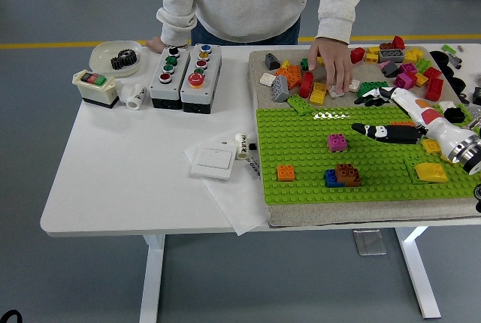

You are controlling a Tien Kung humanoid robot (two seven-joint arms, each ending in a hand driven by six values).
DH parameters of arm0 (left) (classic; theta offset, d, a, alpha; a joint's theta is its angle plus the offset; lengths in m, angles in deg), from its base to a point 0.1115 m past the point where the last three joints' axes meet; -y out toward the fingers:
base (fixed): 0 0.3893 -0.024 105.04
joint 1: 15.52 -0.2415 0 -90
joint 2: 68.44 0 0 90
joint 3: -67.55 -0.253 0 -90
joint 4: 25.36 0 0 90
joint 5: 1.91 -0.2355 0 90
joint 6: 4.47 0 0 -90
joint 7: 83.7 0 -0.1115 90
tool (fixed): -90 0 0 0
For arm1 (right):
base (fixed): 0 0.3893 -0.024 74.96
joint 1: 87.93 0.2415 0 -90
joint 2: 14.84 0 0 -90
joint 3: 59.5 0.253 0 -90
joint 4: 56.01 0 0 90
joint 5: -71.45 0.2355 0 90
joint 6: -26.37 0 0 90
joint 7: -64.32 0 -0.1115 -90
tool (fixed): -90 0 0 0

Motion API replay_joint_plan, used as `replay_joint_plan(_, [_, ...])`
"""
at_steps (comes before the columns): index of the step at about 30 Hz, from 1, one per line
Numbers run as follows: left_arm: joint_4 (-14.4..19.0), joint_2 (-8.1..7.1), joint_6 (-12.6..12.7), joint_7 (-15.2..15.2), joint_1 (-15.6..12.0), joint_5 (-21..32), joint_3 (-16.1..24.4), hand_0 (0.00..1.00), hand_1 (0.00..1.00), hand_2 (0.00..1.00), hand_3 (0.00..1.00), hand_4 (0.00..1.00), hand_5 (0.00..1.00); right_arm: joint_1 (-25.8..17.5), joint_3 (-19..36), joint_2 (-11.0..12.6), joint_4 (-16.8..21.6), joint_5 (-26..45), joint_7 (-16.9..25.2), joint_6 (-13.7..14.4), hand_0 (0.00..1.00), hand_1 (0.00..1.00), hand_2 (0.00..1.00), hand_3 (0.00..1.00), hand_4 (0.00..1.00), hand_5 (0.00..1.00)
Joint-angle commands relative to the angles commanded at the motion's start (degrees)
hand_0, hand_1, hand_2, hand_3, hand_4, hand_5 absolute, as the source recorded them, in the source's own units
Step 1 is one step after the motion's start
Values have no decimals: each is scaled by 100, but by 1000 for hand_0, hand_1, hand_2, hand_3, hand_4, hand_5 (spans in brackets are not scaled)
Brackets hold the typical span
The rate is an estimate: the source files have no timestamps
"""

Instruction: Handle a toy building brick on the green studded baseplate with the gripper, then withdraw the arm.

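The green studded baseplate (301,150) lies on the table's right half. On it stand a brown brick stacked on a blue brick (344,175), a pink brick (337,142), an orange brick (285,172) and a yellow brick (431,172). My right hand (364,115) hovers over the plate's far right part, fingers spread and holding nothing, well behind and to the right of the brown brick. A person's hand (331,64) rests on loose bricks just beyond the plate's far edge. My left arm is out of view.
Loose bricks (398,67) are piled behind the baseplate. Two button boxes (184,75), a green-and-red switch box (95,86), a dish holding a gear (116,58), a white wall switch (214,161) and a paper sheet (240,195) lie on the left.
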Motion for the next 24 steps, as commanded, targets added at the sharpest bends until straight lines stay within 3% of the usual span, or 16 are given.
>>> replay_joint_plan(4, [5,-7,-4,-4,-13,11,-7,734,733,744,596,660,599,261,-136,-166,-440,-77,2,210,743,698,731,671,896,530])
replay_joint_plan(5, [5,-8,-6,-3,-13,8,-7,735,733,744,596,660,599,321,-186,-196,-527,-170,32,268,741,682,725,666,895,435])
replay_joint_plan(15, [17,-16,-31,-15,-14,-55,24,737,733,743,596,660,598,847,-800,-560,-1494,-894,404,785,730,667,712,658,901,383])
replay_joint_plan(17, [19,-15,-34,-16,-15,-69,32,737,736,744,596,660,598,932,-927,-631,-1640,-1006,475,889,723,660,704,627,905,335])
replay_joint_plan(24, [27,-19,-49,-20,-19,-99,43,737,736,745,596,660,599,1167,-1452,-838,-2020,-1287,643,1162,719,644,685,594,904,308])
